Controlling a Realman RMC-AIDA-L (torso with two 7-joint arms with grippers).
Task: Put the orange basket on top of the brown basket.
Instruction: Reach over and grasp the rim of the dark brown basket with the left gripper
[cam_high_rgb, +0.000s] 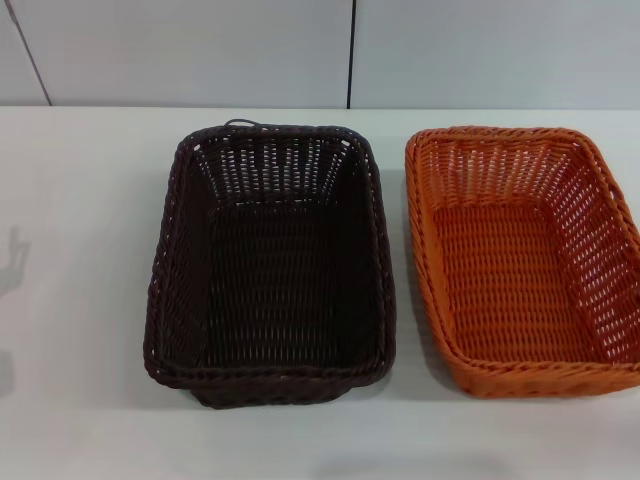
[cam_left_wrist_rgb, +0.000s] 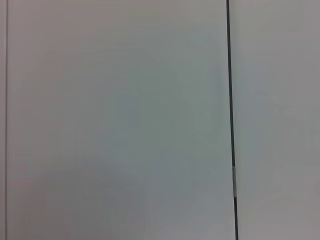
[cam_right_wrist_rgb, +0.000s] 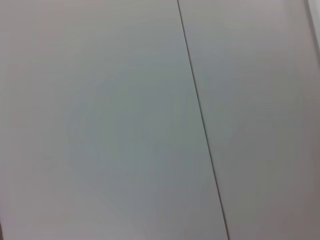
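Note:
The brown basket (cam_high_rgb: 190, 290) stands on the white table in the middle of the head view, empty, its long side running away from me. The orange basket (cam_high_rgb: 600, 240) stands right beside it on the right, also empty, with a narrow gap between the two; its right side runs past the picture's edge. Neither gripper shows in any view. Both wrist views show only pale wall panels with a dark seam.
The white table (cam_high_rgb: 80, 220) stretches to the left of the brown basket and in front of both baskets. A grey panelled wall (cam_high_rgb: 200, 50) with a dark vertical seam rises behind the table's far edge.

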